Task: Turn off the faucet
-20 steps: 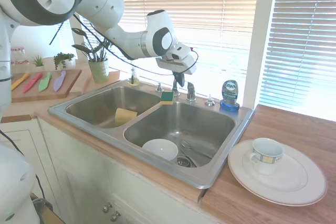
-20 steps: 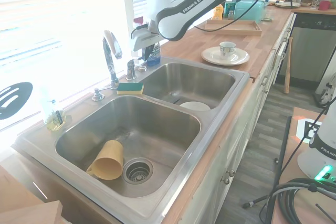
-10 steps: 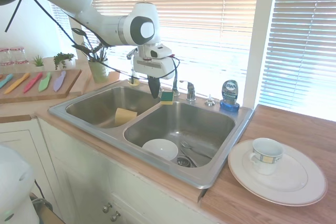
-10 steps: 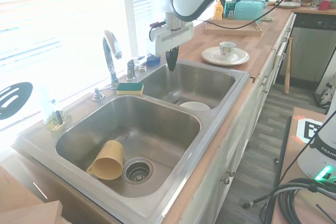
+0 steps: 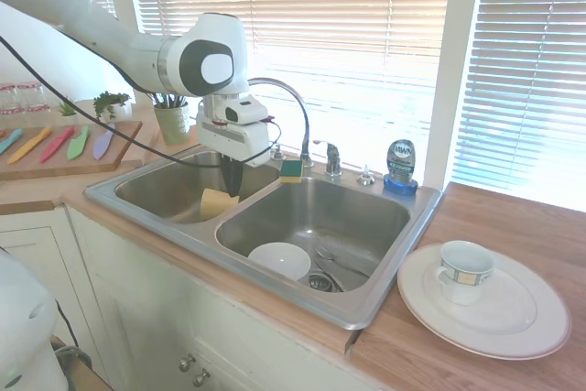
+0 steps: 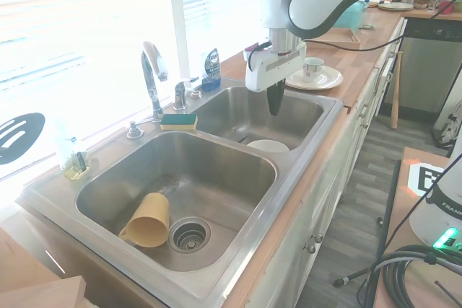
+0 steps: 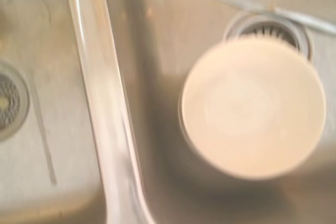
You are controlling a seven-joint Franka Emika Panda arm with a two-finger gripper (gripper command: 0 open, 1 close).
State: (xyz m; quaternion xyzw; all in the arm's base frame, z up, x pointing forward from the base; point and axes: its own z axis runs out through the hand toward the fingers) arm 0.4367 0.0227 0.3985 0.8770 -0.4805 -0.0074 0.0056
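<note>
Since a second ago our gripper (image 5: 233, 188) has swung away from the faucet (image 5: 286, 107) and now hangs over the divider between the two basins, its fingers pressed together and holding nothing. Going left to right in the first exterior view, we see a cutting board (image 5: 64, 155) with coloured utensils and a potted plant (image 5: 170, 114) parked clear of the wet zone, then the sink (image 5: 385, 295), whose left basin holds a yellow cup (image 5: 218, 200) lying on its side. Next comes our arm over the divider, and behind it the faucet on the back ledge, spout arching over the basins, with its short lever handle (image 5: 332, 157) just beside the green and yellow sponge (image 5: 291, 169). No water stream shows from the spout, so we judge the turning off is likely done and the arm is retreating. Farther right stand the blue soap bottle (image 5: 401, 167) within reach of the basin, a white bowl (image 5: 279, 260) near the right drain, and a mug (image 5: 464, 271) on a white plate (image 5: 531, 318) on the counter. The wrist view, blurred, looks straight down on the divider and that bowl (image 7: 253, 108).
</note>
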